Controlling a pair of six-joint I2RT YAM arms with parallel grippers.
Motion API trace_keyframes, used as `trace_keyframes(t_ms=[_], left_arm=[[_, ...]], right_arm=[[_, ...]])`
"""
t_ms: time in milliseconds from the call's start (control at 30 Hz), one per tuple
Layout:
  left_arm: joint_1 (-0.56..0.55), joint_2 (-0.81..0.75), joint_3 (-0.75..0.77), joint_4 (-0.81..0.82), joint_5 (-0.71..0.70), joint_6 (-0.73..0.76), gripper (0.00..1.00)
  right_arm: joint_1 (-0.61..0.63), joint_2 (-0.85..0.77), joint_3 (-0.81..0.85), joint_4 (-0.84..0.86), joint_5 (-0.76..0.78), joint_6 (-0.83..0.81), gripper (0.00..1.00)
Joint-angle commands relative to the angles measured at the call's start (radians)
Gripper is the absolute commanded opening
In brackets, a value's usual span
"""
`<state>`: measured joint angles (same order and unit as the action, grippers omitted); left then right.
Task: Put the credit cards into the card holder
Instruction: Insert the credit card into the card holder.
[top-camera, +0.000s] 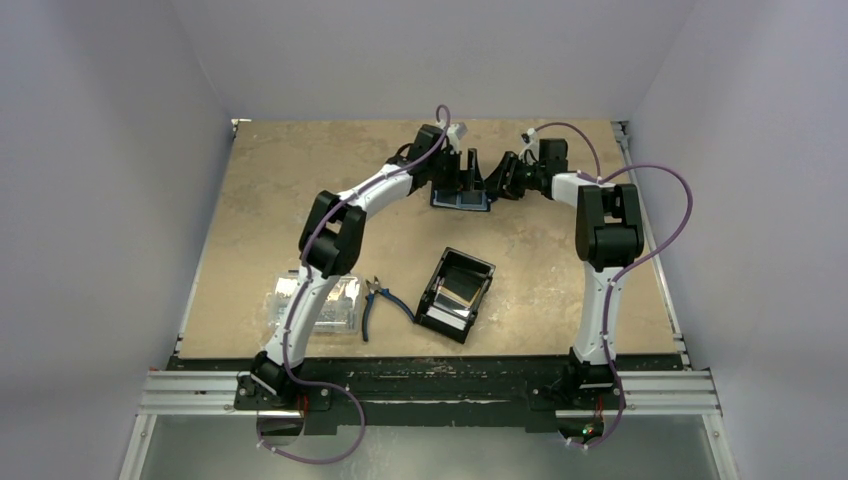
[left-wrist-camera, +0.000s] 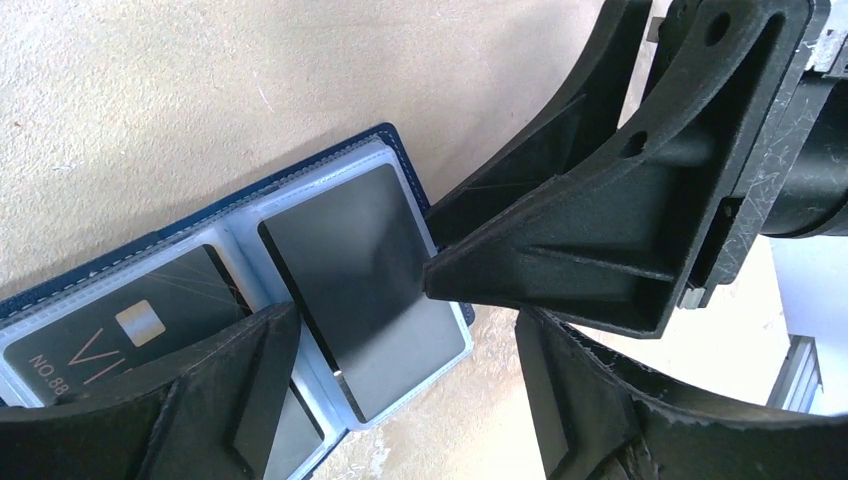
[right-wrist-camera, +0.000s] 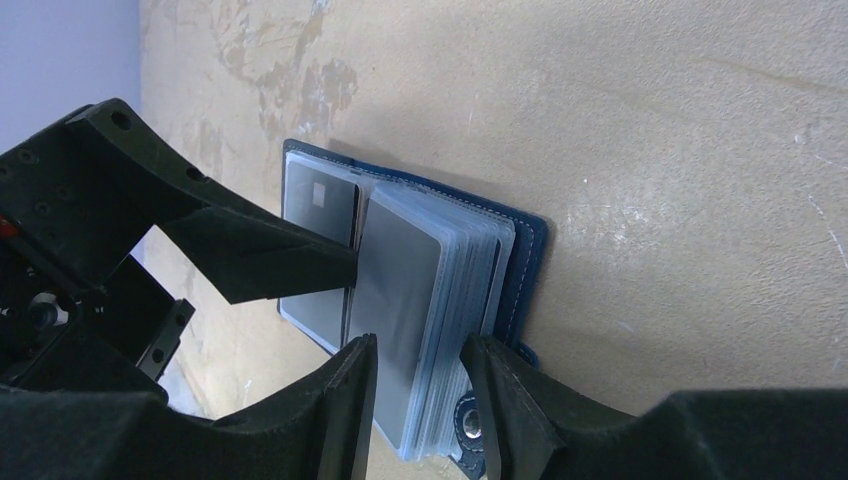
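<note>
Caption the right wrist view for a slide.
Right gripper grips clear plastic sleeves of open navy blue folding card holder.

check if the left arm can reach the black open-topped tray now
Probably yes: the left end effector is open and empty over the navy blue folding card holder, with nothing between it and the black tray.

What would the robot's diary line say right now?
stage: at open card holder | left tool: open, over it | right tool: pinching its pages | cards: two dark ones in sleeves
</note>
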<state>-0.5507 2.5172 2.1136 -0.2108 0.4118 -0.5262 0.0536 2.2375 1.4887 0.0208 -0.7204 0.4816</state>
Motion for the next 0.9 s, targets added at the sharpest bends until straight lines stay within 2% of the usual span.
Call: trace_keyframes(t_ms=[0, 167, 300, 400, 600, 733, 867], left_arm=[[-0.024, -0.045, 0.053, -0.01, 0.034, 0.056, 0.85], [-0.007, -0.119, 0.003, -0.073, -0.064, 0.07, 0.86], [0.029, -0.175, -0.089, -0.027, -0.03, -0.018, 0.79], [0.045, -0.19, -0.15, 0.061, 0.035, -0.084, 0.64], [0.048, -0.131, -0.164, 0.136, 0.093, -0.162, 0.37], [0.053, -0.101, -0.15, 0.12, 0.062, -0.152, 0.27], [0.059, -0.077, -0.144, 0.118, 0.062, -0.145, 0.21]], right_arm=[[0.018, 0.016, -0.001, -0.083, 0.038, -0.031, 0.48], [0.018, -0.001, -0.015, -0.071, 0.042, -0.02, 0.49], [0.016, -0.029, -0.036, -0.038, 0.032, 0.005, 0.51], [0.011, -0.054, -0.052, -0.026, 0.033, 0.022, 0.52], [-0.004, -0.105, -0.076, 0.001, 0.041, 0.038, 0.49], [-0.004, -0.117, -0.081, 0.013, 0.028, 0.038, 0.47], [-0.004, -0.117, -0.081, 0.022, 0.01, 0.039, 0.46]])
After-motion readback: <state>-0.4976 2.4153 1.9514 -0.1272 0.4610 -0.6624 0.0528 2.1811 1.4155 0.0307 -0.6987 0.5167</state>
